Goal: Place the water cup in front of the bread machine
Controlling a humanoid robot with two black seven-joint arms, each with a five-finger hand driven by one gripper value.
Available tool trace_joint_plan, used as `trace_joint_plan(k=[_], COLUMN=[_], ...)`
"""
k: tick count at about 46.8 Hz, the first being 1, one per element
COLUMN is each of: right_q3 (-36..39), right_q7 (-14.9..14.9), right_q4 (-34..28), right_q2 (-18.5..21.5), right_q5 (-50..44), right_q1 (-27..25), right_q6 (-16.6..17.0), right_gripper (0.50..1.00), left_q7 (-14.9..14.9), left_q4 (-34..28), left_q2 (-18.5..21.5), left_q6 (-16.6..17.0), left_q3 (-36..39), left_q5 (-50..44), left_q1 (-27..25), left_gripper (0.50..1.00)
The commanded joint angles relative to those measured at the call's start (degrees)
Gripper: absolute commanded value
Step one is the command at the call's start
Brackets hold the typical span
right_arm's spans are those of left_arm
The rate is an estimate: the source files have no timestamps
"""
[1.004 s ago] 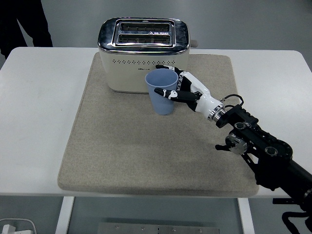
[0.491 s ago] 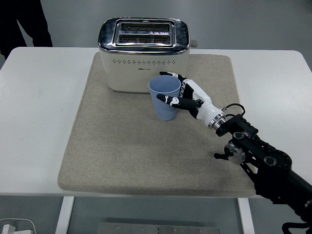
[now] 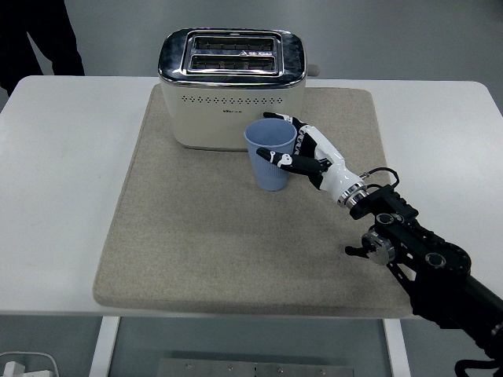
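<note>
A light blue water cup point(image 3: 269, 155) stands upright on the beige mat point(image 3: 196, 228), just in front of the right half of the cream and chrome bread machine point(image 3: 231, 85). My right hand point(image 3: 301, 151) reaches in from the lower right and its fingers point(image 3: 284, 159) are curled around the cup's right side. The cup's base looks down on the mat, though I cannot tell for sure. The left arm does not show.
The mat covers the middle of the white table point(image 3: 63, 157). A person in dark clothes point(image 3: 31, 35) stands at the top left behind the table. A white object point(image 3: 23, 365) lies on the floor at the bottom left.
My right hand has carried the cup slightly to the right and a little nearer, keeping it in front of the bread machine. The forearm has dropped lower over the mat.
</note>
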Motion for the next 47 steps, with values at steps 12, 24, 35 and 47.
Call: trace_joint_plan(k=[12, 24, 35, 47], right_q3=[0.1, 0.2, 0.3, 0.3], right_q7=[0.2, 0.2, 1.0, 1.1], right_q4=[0.8, 1.5, 2.2, 3.8], right_q2=[0.0, 0.0, 0.0, 0.0], right_q5=[0.0, 0.0, 0.0, 0.0], right_q1=[-1.6, -1.8, -2.8, -4.4], right_q6=[-1.2, -2.6, -3.2, -4.9], right_gripper=[0.670, 0.707, 0.762, 0.823], left_q7=[0.0, 0.0, 0.0, 0.0], left_q4=[0.0, 0.0, 0.0, 0.0], left_q2=[0.0, 0.0, 0.0, 0.0], left_q6=[0.0, 0.0, 0.0, 0.0], left_q3=[0.0, 0.0, 0.0, 0.0], left_q5=[0.0, 0.0, 0.0, 0.0], left_q1=[0.0, 0.0, 0.0, 0.0], left_gripper=[1.000, 1.000, 1.000, 1.000])
